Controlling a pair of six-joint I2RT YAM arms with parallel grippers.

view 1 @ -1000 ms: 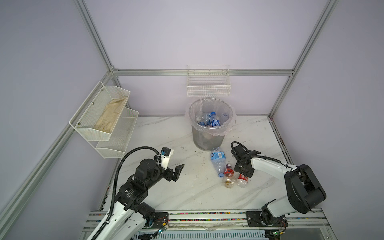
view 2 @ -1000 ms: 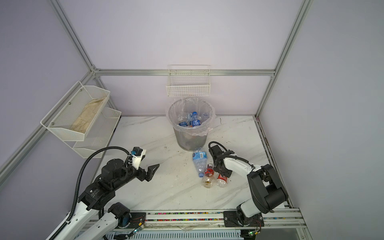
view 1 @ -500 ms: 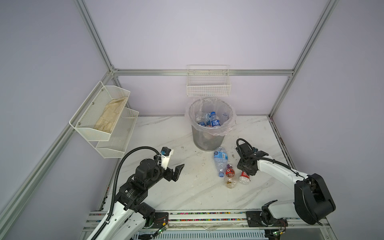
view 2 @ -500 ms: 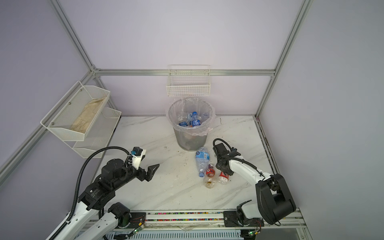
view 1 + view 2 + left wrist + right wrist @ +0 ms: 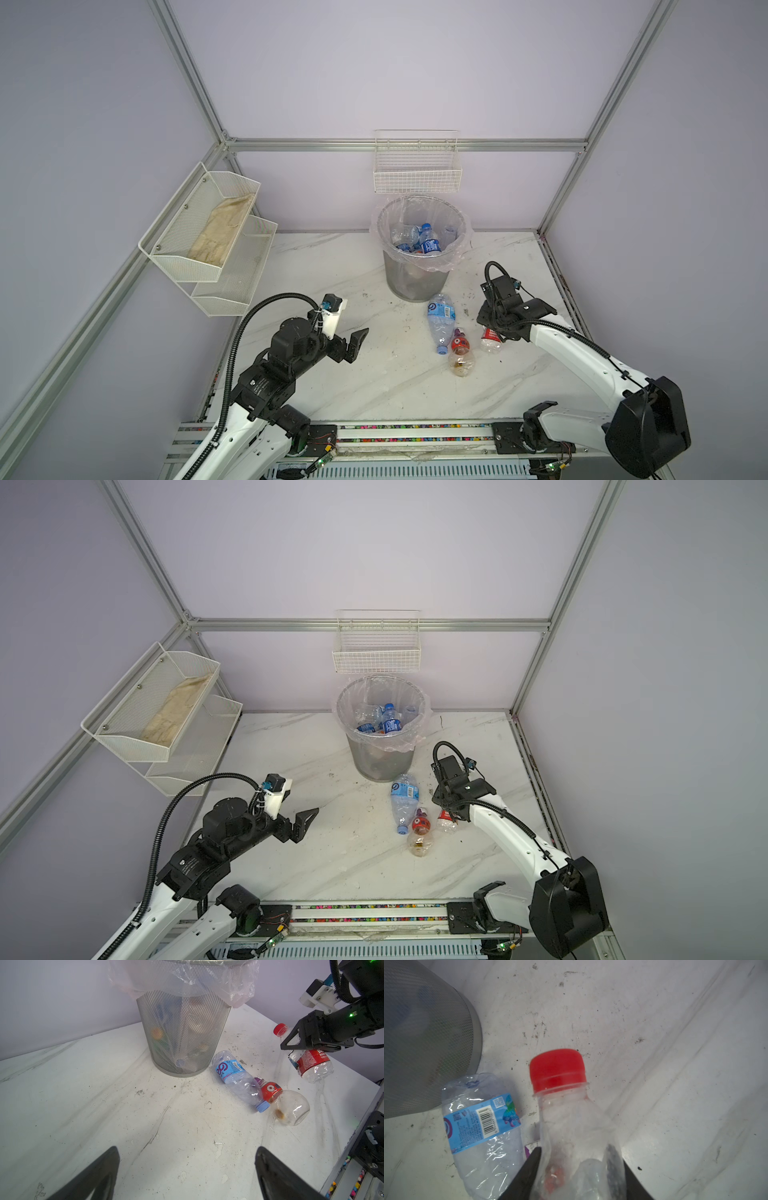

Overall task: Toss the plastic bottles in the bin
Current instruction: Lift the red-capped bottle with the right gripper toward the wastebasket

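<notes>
My right gripper [image 5: 575, 1151] is shut on a clear bottle with a red cap and red label [image 5: 560, 1093]. In the left wrist view this bottle [image 5: 311, 1064] hangs tilted, cap end raised, under the right gripper [image 5: 291, 1045]. In both top views the held bottle [image 5: 490, 340] [image 5: 446, 823] is right of two bottles lying on the table: a crushed blue-label one [image 5: 440, 322] [image 5: 403, 802] and a round red-label one [image 5: 460, 353] [image 5: 420, 835]. The grey mesh bin [image 5: 415, 278] [image 5: 380, 758] stands behind them with several bottles [image 5: 428, 243] inside. My left gripper [image 5: 357, 340] [image 5: 187, 1151] is open and empty.
A white wire basket [image 5: 417, 174] hangs on the back wall just above the bin. A two-tier white mesh shelf [image 5: 208, 232] holding a beige cloth juts out from the left wall. The arms' mounting rail [image 5: 395, 428] runs along the table's front edge.
My right gripper's jaws have closed on the red-capped bottle, and its cap end has come up. The right arm's elbow has swung to the right. The left arm has stayed still.
</notes>
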